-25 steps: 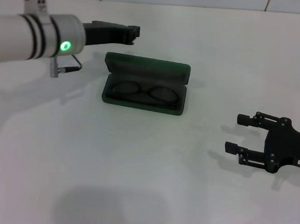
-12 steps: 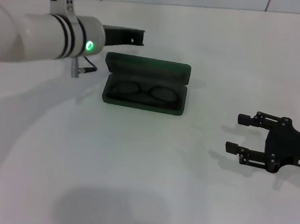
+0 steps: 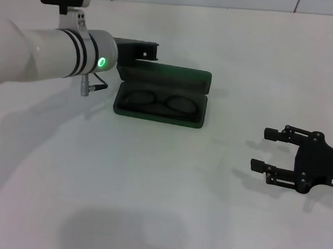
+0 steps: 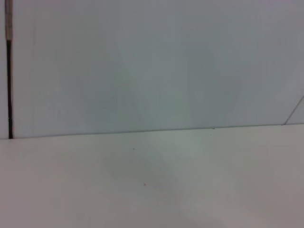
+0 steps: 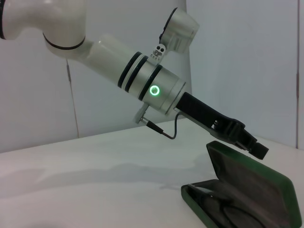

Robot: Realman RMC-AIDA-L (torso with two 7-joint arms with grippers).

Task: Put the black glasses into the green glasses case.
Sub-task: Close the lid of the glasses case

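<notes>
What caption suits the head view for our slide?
Thin black-framed glasses lie inside the open dark green hard-shell case; left claw hovers behind its lid.

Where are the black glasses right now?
In the head view the black glasses lie inside the open green glasses case at mid-table, with the left gripper just behind its raised lid.

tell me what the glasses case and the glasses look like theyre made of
The green glasses case: seemingly a rigid hard shell in matte dark green, since the raised lid holds its shape; the inside looks like dark felt, dull and without glare. The black glasses lying in it: thin black rims, plastic or metal, which cannot be told from here.
</notes>
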